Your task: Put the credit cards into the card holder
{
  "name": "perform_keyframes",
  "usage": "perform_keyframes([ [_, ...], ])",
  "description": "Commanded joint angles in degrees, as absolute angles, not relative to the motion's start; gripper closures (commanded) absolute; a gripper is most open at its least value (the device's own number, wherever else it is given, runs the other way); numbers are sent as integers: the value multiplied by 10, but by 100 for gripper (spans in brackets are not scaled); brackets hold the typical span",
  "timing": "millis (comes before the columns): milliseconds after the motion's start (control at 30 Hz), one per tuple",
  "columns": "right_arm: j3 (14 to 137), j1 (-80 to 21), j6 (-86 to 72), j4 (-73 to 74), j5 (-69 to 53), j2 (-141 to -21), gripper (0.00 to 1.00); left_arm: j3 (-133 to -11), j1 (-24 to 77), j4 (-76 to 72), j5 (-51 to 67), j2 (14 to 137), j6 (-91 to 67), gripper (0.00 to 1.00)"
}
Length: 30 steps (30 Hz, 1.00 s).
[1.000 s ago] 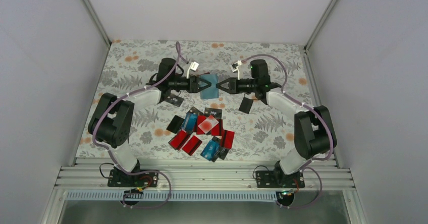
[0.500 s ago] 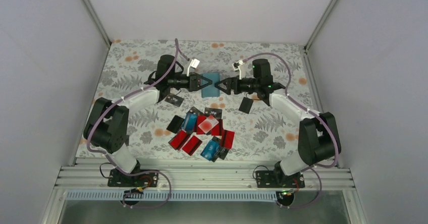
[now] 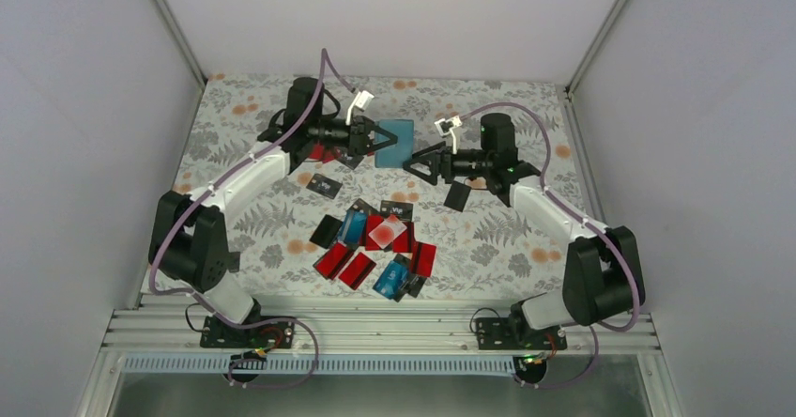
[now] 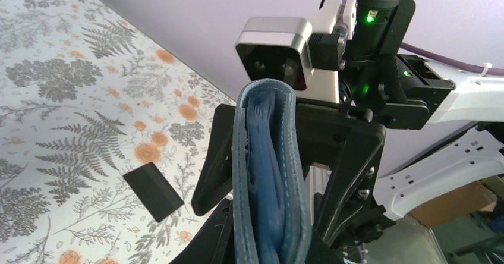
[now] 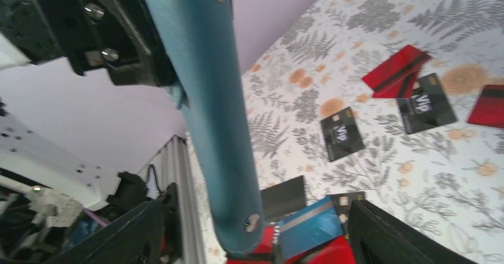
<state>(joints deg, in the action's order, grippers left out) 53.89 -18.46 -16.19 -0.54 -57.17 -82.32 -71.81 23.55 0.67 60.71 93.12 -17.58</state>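
The teal card holder [image 3: 394,142] hangs above the back of the table, my left gripper [image 3: 374,140] shut on its left edge. In the left wrist view the card holder [image 4: 270,175] stands edge-on in the left gripper [image 4: 267,243]. My right gripper [image 3: 418,163] is open just right of it, and its fingers [image 4: 350,169] spread to either side of the holder's far edge. In the right wrist view the card holder [image 5: 220,97] runs between the wide fingers [image 5: 128,237]. Several red, black and blue credit cards [image 3: 375,246] lie heaped mid-table.
Single black cards [image 3: 457,194] lie at the left [image 3: 326,186] and under the right arm. Red cards [image 3: 324,154] show beneath the left arm. The floral table cover [image 3: 507,239] ends at grey walls on three sides and a metal rail [image 3: 375,328] at the near edge.
The right gripper opened, let go of the card holder and rose a little beside it. The left gripper closed on the holder and carried it a little toward the back wall.
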Motion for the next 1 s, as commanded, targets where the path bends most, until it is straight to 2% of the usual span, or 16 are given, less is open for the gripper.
perform_keyframes([
  [0, 536, -182, -172, -51, -642, -797, 27, -734, 237, 25, 646, 916, -164, 98],
  [233, 548, -182, -199, -79, -679, -805, 51, -747, 242, 27, 664, 915, -163, 98],
  [567, 561, -189, -222, -112, -702, -826, 52, -747, 258, -7, 686, 915, -187, 97],
  [833, 565, -197, -234, -124, -715, -831, 94, -744, 260, -8, 670, 912, -187, 96],
  [900, 571, -199, -229, -112, -707, -829, 96, -751, 261, 15, 644, 908, -171, 90],
  [967, 578, -199, -220, -93, -691, -824, 96, -762, 260, 49, 610, 902, -148, 71],
])
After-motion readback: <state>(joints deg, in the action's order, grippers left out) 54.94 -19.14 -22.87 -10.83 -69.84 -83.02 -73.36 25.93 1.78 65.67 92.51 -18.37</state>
